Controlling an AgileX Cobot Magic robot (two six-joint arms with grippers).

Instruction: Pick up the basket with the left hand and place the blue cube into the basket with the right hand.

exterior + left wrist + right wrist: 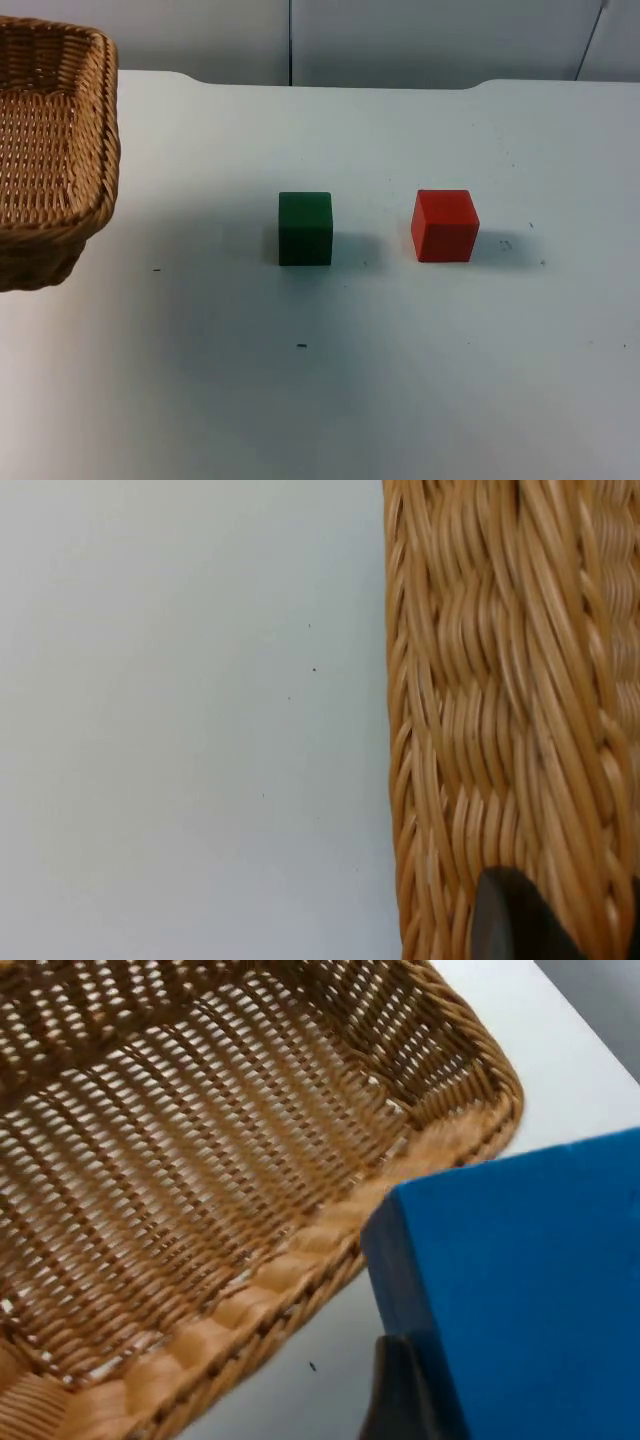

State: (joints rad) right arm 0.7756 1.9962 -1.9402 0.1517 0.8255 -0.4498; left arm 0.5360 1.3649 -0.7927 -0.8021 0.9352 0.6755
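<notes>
Listing by view, top first: a woven tan wicker basket (50,150) sits at the left edge of the white table top (400,380), lifted enough to cast a soft shadow beneath its near corner; a dark green cube (305,228) stands near the table's middle, and a red cube (445,225) stands well apart to its right, both upright, each on bare table; the grey partition wall (400,40) closes the far side. Left wrist view: the basket's woven outer wall and rim (500,720) run alongside bare white table (180,720), with a black fingertip (515,920) of the left gripper (570,930) pressed against the weave, clenched on the basket's rim. Right wrist view: the basket's open interior (200,1160) lies below, empty, its braided rim (300,1260) passing just beside a solid blue cube (520,1280); the cube is grasped by the right gripper (480,1400), one black fingertip (395,1390) flat against its side, the cube hanging above the table at the basket's outer edge, not yet inside
</notes>
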